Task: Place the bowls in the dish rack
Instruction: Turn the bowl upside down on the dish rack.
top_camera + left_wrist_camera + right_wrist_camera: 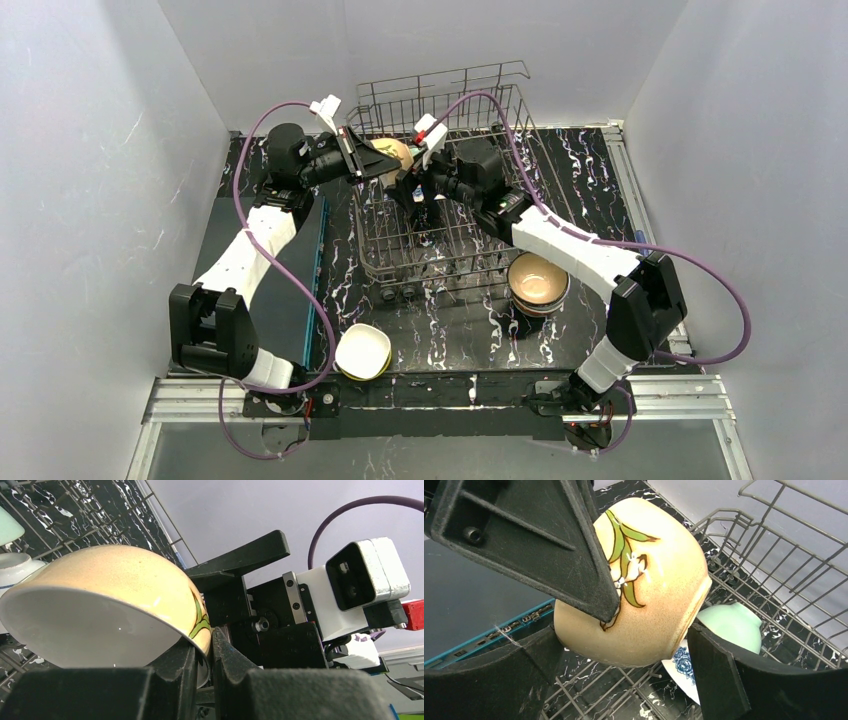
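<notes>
A tan bowl (401, 153) with a green leaf pattern hangs tilted over the back left of the grey wire dish rack (470, 215). My left gripper (383, 160) is shut on its rim; the left wrist view shows the rim (200, 630) pinched between the fingers. My right gripper (624, 652) is open, its two fingers standing either side of the tan bowl's (654, 595) lower half, close to it. A mint bowl (731, 622) and a blue-patterned white bowl (681, 667) lie in the rack below.
A stack of bowls (538, 282) stands on the marble table right of the rack. A white and yellow-green bowl (362, 351) sits near the front edge. A dark tray (290, 290) lies left of the rack. Grey walls close in both sides.
</notes>
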Robot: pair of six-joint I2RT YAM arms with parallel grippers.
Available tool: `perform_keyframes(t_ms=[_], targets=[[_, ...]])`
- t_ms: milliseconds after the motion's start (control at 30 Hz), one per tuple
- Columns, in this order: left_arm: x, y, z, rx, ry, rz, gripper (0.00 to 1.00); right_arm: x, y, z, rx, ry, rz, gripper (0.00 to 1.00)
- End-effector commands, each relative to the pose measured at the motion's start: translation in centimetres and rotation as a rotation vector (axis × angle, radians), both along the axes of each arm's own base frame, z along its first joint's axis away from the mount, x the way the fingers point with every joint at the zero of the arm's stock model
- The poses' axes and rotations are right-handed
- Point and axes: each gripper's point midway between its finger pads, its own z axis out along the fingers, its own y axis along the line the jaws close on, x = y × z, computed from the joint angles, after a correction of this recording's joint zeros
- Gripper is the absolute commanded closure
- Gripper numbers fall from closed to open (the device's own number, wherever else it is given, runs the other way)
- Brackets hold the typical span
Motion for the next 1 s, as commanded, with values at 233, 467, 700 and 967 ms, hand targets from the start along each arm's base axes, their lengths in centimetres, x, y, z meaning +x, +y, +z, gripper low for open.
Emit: perform_keyframes(t_ms=[233,467,700,967], targets=[[-1.6,-0.5,3.0,-0.028,-0.124,-0.059,1.0,0.7,-1.0,3.5,0.109,0.063,0.131,0.03],[-1.4,-0.6,2.8,-0.028,-0.116,-0.059,1.0,-0.3,-1.0,3.9,0.154,0.089,0.179,0.23],[-1.2,-0.6,2.4,-0.03,-0.099,-0.056,1.0,-0.2,-1.3,4.1,0.166,0.079,0.158,0.43],[-1.1,-0.7,2.1,-0.031,-0.085,-0.061,1.0,-0.3,-1.3,4.3,0.186,0.059,0.164,0.05]])
